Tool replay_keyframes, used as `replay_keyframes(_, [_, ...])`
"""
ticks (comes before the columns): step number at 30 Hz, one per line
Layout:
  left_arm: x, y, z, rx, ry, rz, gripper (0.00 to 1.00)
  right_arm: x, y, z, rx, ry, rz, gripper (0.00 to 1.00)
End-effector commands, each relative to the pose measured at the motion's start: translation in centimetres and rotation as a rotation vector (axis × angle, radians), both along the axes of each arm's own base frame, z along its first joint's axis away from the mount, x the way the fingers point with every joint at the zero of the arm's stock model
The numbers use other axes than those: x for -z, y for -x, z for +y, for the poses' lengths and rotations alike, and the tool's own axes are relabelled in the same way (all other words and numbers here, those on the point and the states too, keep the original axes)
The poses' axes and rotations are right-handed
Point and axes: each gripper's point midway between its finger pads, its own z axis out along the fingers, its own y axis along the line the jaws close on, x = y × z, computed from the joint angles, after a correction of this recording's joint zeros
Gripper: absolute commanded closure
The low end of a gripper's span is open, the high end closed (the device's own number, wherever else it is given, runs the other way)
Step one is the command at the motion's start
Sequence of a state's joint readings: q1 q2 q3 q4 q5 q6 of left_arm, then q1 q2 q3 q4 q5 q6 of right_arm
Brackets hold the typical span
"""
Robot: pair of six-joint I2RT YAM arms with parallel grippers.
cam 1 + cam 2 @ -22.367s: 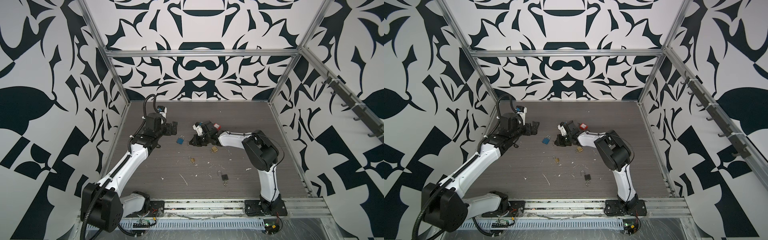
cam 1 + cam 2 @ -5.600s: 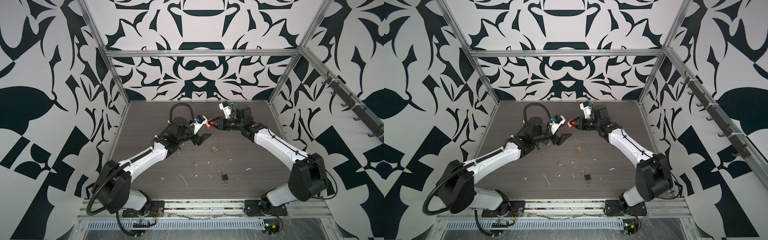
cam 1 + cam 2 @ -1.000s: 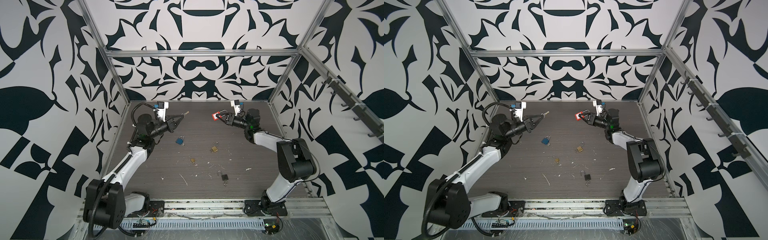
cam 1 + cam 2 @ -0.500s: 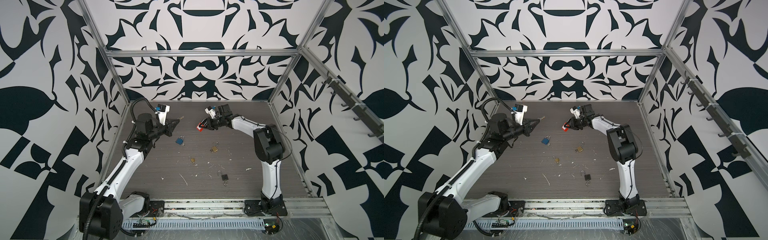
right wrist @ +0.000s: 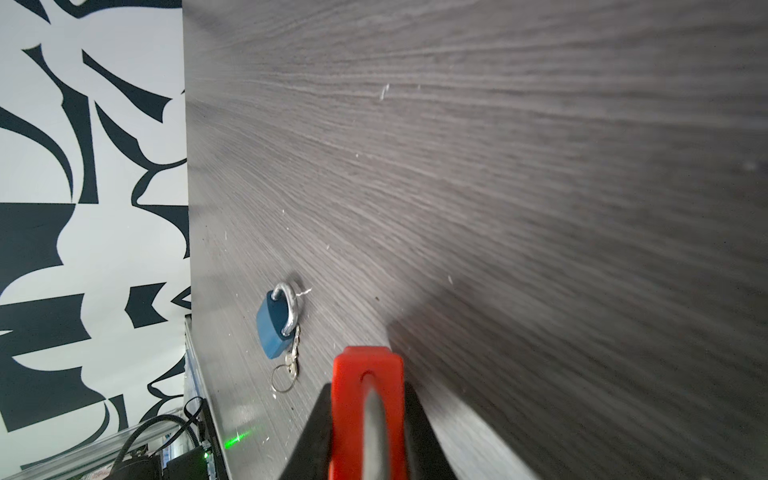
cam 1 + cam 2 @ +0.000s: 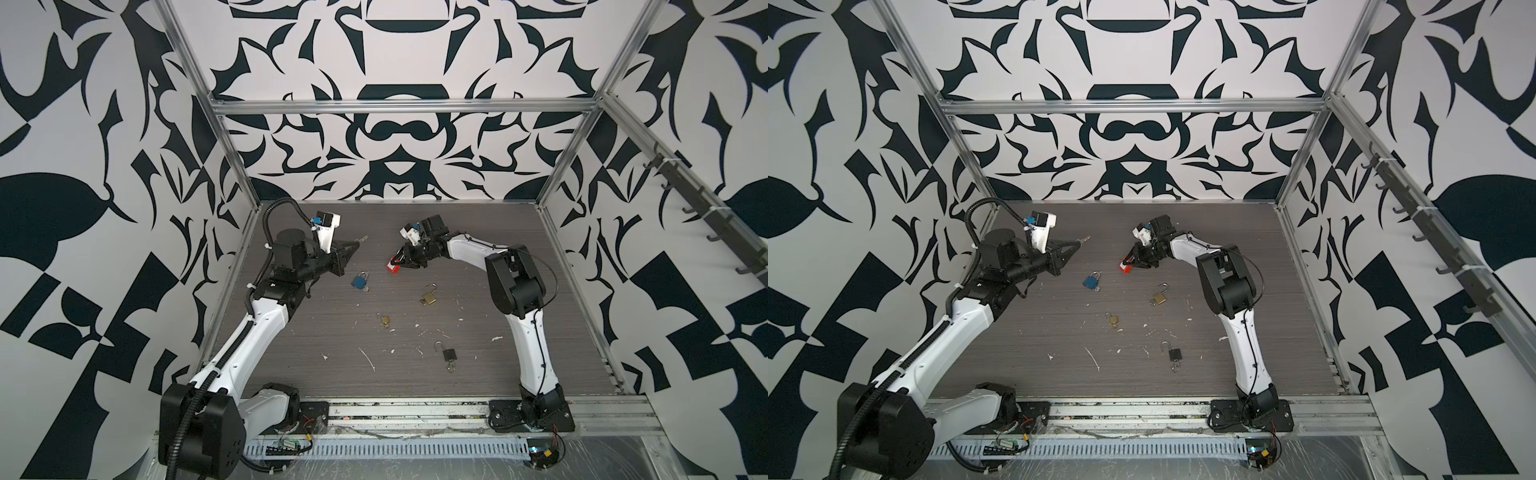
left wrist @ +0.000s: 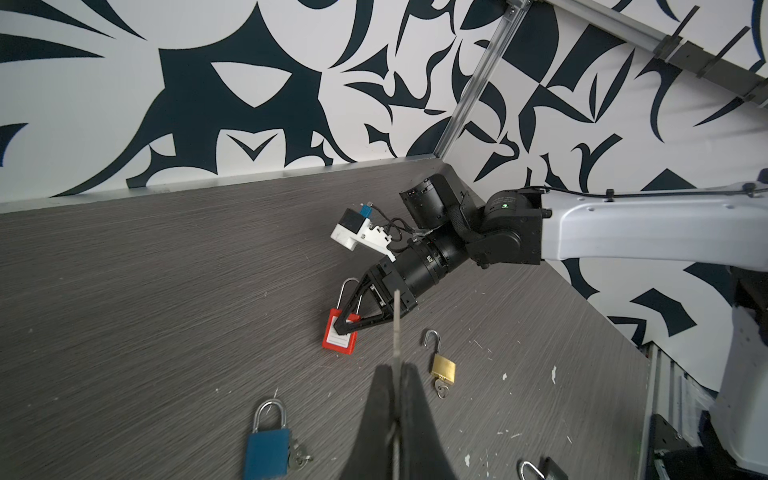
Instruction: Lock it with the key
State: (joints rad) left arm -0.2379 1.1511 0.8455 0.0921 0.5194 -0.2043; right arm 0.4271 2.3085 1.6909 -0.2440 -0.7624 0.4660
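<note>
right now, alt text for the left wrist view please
The shut left gripper pinches a thin key pointing toward the right gripper, which grips a red padlock. A closed blue padlock and an open brass padlock lie on the grey table.

Red padlock in the right pincer: sharp, well inside the frame. Head of the key buried inside the left pincer; black padlock beside it cropped.
</note>
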Motion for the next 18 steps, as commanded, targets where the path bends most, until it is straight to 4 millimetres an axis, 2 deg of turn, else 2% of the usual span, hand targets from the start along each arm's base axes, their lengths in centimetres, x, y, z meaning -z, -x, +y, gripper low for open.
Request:
replay_keyframes(1, [-0.3,0.2,-0.3,0.016,0.016,-0.013,1.0,-2.8,-1.4,0.5,0.003,-0.027,-0.062,0.89])
replay_keyframes(5, [-0.2,0.3,-0.2,0.013,0.025,-0.002,1.0,-2.6,-2.0,0.5,0.016,-0.015,-0.071,0.72])
replay_keyframes(8, [0.0,0.4,-0.2,0.009,0.03,0.008,1.0,-2.9,-2.3,0.3,0.03,-0.004,-0.091,0.64])
replay_keyframes(12, [0.2,0.5,-0.3,0.011,0.037,0.019,1.0,-3.6,-2.5,-0.3,0.043,-0.001,-0.102,0.61])
replay_keyframes(18, [-0.2,0.6,-0.6,0.024,0.04,0.022,1.0,-6.6,-3.1,-2.9,0.099,-0.008,-0.16,0.59])
